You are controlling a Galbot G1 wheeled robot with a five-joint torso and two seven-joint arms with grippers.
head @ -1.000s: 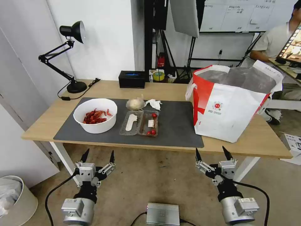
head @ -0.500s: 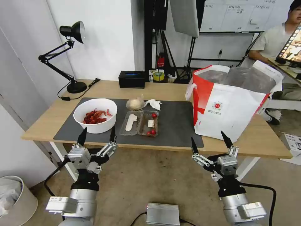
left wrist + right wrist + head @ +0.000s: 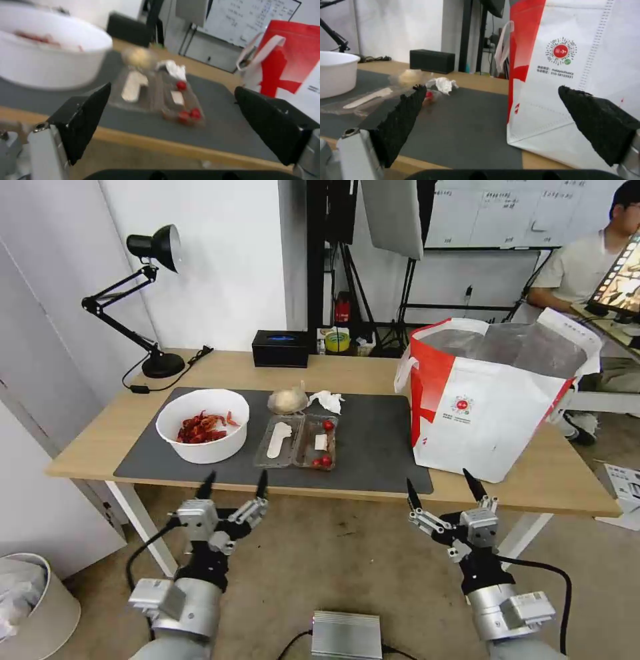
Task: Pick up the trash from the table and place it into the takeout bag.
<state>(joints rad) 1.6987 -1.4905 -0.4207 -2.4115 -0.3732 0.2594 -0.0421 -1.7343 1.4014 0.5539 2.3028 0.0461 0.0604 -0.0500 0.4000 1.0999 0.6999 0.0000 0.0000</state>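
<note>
1. Trash, namely bowl, clamshell tray, small bag and tissue, sits on the mat.
2. Left gripper spread wide, facing tray.
3. Right gripper wide, empty, below takeout bag.

A black desk lamp and black box — both at the far edge.

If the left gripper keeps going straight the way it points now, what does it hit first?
Probably the clear tray with tomatoes: it lies between the open fingers of the left gripper, beyond the table edge. Height is unclear.
</note>
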